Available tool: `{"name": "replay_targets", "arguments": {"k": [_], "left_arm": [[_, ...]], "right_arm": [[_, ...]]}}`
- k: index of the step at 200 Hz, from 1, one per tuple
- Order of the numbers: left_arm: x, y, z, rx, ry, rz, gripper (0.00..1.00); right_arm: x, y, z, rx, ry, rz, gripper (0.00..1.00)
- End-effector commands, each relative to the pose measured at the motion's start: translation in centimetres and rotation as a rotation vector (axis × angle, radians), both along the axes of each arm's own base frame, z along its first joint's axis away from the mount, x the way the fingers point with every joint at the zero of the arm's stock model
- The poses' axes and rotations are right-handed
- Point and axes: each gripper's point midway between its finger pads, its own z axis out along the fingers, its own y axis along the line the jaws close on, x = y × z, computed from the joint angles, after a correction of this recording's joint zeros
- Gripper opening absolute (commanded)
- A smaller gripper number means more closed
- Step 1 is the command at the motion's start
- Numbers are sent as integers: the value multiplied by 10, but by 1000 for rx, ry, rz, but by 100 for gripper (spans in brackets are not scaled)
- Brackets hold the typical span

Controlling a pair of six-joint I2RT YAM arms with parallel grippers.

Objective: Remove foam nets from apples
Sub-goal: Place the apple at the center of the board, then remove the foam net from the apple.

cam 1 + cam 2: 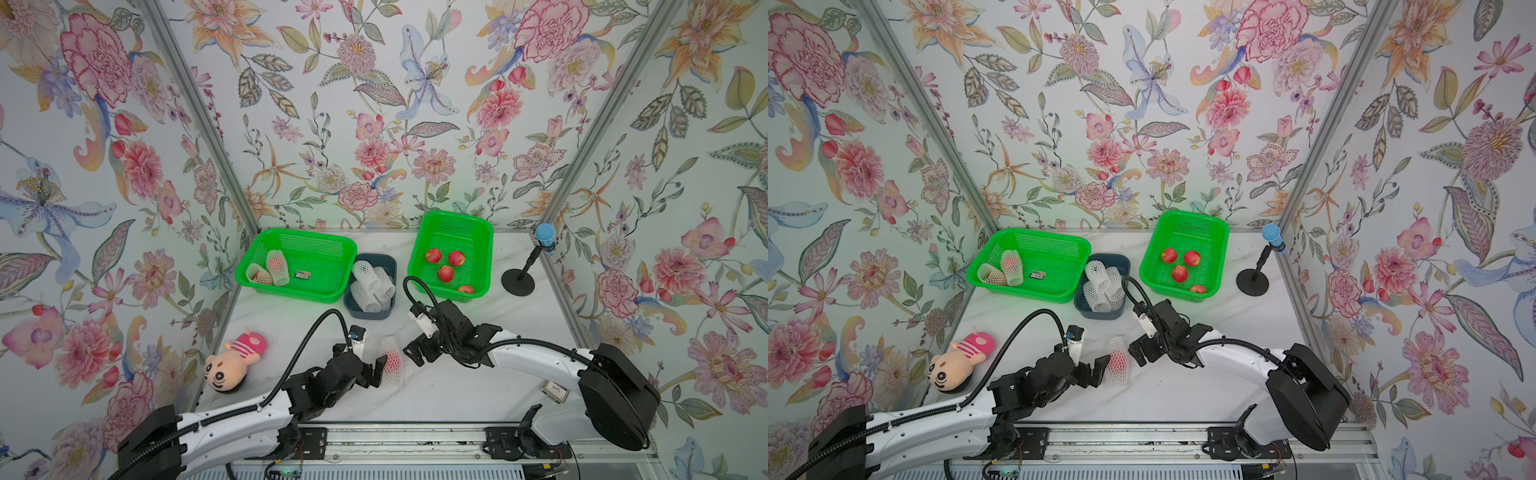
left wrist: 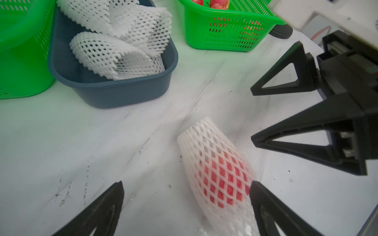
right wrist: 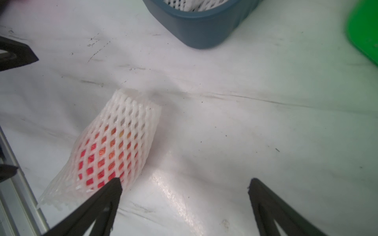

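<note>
One apple in a white foam net lies on the white table between my two arms. My left gripper is open. The netted apple lies just beyond its fingertips, not yet between its jaws. My right gripper is open just right of the net, with only bare table between its fingers. Two more netted apples lie in the left green basket. Several bare red apples sit in the right green basket. Empty foam nets fill a blue-grey bin.
A pink striped plush doll lies at the table's left edge. A black stand with a blue top is at the back right. A small card lies under the right arm. A metal rail runs along the front.
</note>
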Motion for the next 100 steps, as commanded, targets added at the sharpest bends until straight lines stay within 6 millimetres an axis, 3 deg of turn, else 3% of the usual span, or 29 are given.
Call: {"name": "replay_targets", "arguments": {"k": [1, 61, 83, 100], "left_arm": [[0, -1, 0, -32, 45, 1, 99], [14, -3, -24, -22, 150, 44, 99], [24, -7, -19, -11, 142, 51, 99], [29, -9, -13, -31, 133, 45, 99]], "right_arm": [[-10, 17, -1, 0, -21, 74, 99], [-50, 31, -18, -60, -37, 197, 99], [-64, 48, -12, -14, -39, 234, 99], [-64, 48, -7, 17, -26, 217, 99]]}}
